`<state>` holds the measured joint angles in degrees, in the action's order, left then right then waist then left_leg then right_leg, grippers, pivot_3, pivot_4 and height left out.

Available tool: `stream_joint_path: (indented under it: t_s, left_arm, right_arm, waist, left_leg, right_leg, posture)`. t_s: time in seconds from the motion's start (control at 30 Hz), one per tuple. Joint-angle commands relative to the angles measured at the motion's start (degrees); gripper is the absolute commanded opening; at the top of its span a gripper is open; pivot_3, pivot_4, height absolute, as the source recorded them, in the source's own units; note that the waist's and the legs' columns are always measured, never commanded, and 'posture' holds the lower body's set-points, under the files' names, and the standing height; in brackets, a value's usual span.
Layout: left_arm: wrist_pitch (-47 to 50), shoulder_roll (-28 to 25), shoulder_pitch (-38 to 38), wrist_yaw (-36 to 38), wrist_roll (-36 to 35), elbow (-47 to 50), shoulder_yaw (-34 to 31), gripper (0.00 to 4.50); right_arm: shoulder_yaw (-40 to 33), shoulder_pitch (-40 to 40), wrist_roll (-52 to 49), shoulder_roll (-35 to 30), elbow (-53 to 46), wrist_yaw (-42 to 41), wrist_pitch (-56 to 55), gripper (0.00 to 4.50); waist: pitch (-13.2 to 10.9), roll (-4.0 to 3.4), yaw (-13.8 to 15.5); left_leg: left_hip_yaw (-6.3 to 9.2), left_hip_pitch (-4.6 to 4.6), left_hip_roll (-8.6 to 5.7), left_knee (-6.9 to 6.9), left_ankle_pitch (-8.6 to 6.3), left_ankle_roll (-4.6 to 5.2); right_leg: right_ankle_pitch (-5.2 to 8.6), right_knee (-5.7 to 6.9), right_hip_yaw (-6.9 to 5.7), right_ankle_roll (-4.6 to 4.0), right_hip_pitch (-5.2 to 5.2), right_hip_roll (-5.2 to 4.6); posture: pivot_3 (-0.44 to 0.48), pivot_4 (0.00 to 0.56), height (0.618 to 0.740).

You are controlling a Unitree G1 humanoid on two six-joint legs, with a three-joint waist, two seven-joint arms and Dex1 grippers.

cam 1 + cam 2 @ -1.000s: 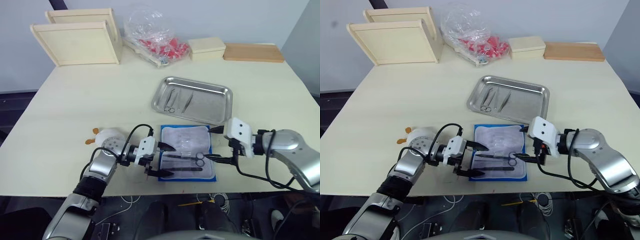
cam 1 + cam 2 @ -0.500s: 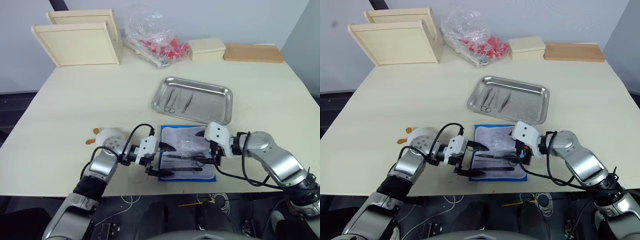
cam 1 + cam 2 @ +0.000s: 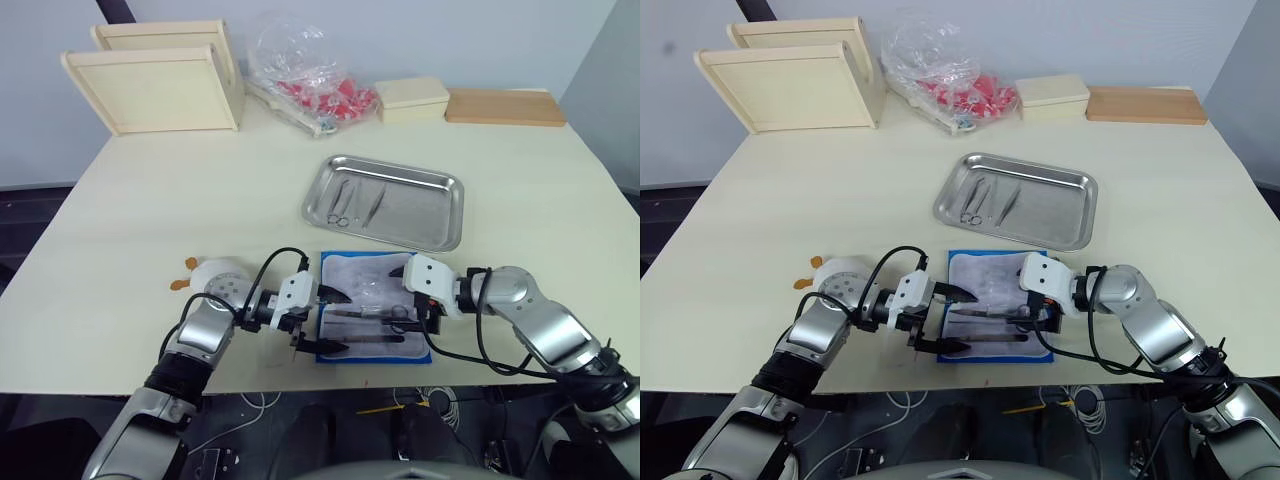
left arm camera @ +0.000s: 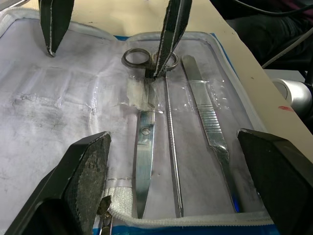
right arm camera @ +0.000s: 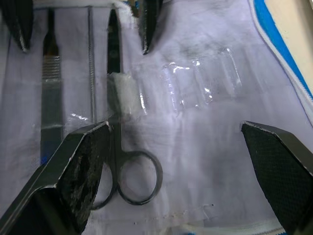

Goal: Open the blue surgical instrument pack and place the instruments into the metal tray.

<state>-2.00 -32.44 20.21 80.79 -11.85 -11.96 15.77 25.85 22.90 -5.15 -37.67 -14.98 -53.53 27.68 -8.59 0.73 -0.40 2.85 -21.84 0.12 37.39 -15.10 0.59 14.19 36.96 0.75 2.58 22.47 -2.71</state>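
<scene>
The blue surgical instrument pack [image 3: 368,272] lies unfolded near the table's front edge, its whitish pocket panel up. Scissors [image 4: 144,137], a thin probe [image 4: 171,147] and a scalpel handle [image 4: 208,120] lie in its pockets. My left gripper [image 3: 338,321] is open at the pack's left edge, fingers either side of the tool tips. My right gripper [image 3: 402,298] is open over the pack's right part, one fingertip [image 4: 157,68] at the scissors' ring handles [image 5: 139,177]. The metal tray [image 3: 440,215] sits just behind the pack and holds instruments [image 3: 352,203].
Two pale wooden trays [image 3: 160,85] lean at the back left. A clear bag of red items [image 3: 312,85], a pale box [image 3: 412,97] and a wooden board [image 3: 505,105] line the back edge. The table's front edge runs just below the pack.
My right gripper has moved left from the pack's right edge to over the scissors' handles. The left gripper has stayed at the pack's left edge.
</scene>
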Motion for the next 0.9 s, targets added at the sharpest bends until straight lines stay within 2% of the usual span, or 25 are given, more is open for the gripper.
stream_joint_path:
  t_s: [0.03,0.23,0.33,0.37,0.4,0.5,0.57,0.6,0.63,0.9]
  left_arm:
    - [1.04,-0.41,-1.70,0.35,1.85,-1.18,2.28,4.36]
    - [0.63,-0.22,-1.72,0.18,2.03,-1.68,2.32,4.36]
    - [0.33,-0.09,-1.72,0.04,2.17,-1.99,2.36,4.50]
    - [0.21,-0.04,-1.73,-0.06,2.25,-2.10,2.37,4.50]
    - [0.10,0.00,-1.73,-0.11,2.29,-2.21,2.37,4.50]
    - [-0.18,0.08,-1.76,-0.18,2.35,-2.42,2.32,4.50]
    - [-0.28,0.13,-1.83,-0.25,2.36,-2.47,2.29,4.50]
    - [-0.34,0.13,-1.87,-0.29,2.36,-2.51,2.27,4.50]
    - [-0.38,0.13,-1.91,-0.33,2.35,-2.54,2.27,4.50]
    - [-0.82,0.57,-2.09,-0.78,2.51,-3.19,2.37,4.50]
  right_arm:
    - [0.87,-1.15,1.23,-0.82,0.06,-1.28,0.35,4.50]
    - [1.23,-1.35,2.35,0.01,0.97,-0.89,0.39,4.50]
    - [1.29,-1.34,2.03,0.54,1.11,-1.32,0.64,3.63]
    - [1.39,-1.26,2.05,0.55,1.18,-1.65,0.63,3.19]
    - [1.43,-1.17,2.11,0.58,1.25,-1.87,0.67,3.03]
    - [1.40,-0.94,2.31,0.65,1.61,-2.26,0.62,1.69]
    - [1.35,-0.85,2.30,0.59,1.68,-2.51,0.46,0.53]
    - [1.27,-0.86,2.18,0.55,1.52,-2.71,0.51,0.24]
    - [1.19,-0.89,2.07,0.49,1.34,-2.95,0.53,0.12]
    - [0.62,-0.06,2.55,0.05,-1.64,-2.86,1.10,0.12]
  waist:
    - [0.05,0.00,-0.04]
    - [0.09,0.01,-0.07]
    - [0.13,0.02,-0.09]
    - [0.14,0.02,-0.09]
    - [0.16,0.02,-0.11]
    - [0.27,-0.01,-0.12]
    - [0.29,-0.02,-0.12]
    - [0.31,-0.02,-0.13]
    - [0.34,-0.02,-0.12]
    - [0.35,-0.04,-0.07]
  left_leg:
    - [0.00,0.01,0.00,0.00,0.00,0.00]
    - [0.00,0.02,0.00,0.00,0.00,0.00]
    - [0.00,0.04,0.00,0.00,0.00,0.00]
    - [0.00,0.04,0.00,0.00,0.00,0.00]
    - [0.00,0.04,0.00,0.00,0.00,0.00]
    - [0.00,0.08,0.00,0.00,0.00,0.00]
    - [0.00,0.08,0.00,0.00,0.00,0.00]
    - [0.00,0.08,0.00,0.00,0.00,0.00]
    - [0.00,0.08,0.00,0.00,0.00,0.00]
    - [0.01,0.08,0.00,0.00,0.00,0.00]
  right_leg:
    - [0.00,0.00,0.00,0.00,0.00,0.00]
    - [0.00,0.01,0.01,0.00,0.00,0.00]
    - [0.00,0.02,0.01,0.00,-0.01,0.00]
    - [0.00,0.02,0.01,0.00,-0.02,0.00]
    - [0.00,0.03,0.01,0.00,-0.02,0.00]
    - [0.00,0.05,0.01,0.00,-0.04,0.01]
    - [0.00,0.06,0.02,0.00,-0.04,0.01]
    - [0.00,0.06,0.02,0.00,-0.04,0.01]
    - [0.00,0.06,0.02,0.00,-0.04,0.01]
    - [0.00,0.07,0.01,0.00,-0.04,0.00]
  posture:
    - [0.000,0.150,0.740]
    - [0.000,0.150,0.740]
    - [0.000,0.150,0.740]
    - [0.000,0.150,0.740]
    - [0.000,0.150,0.740]
    - [0.000,0.150,0.740]
    - [0.000,0.150,0.740]
    - [0.000,0.150,0.740]
    - [0.000,0.150,0.740]
    - [0.000,0.150,0.740]
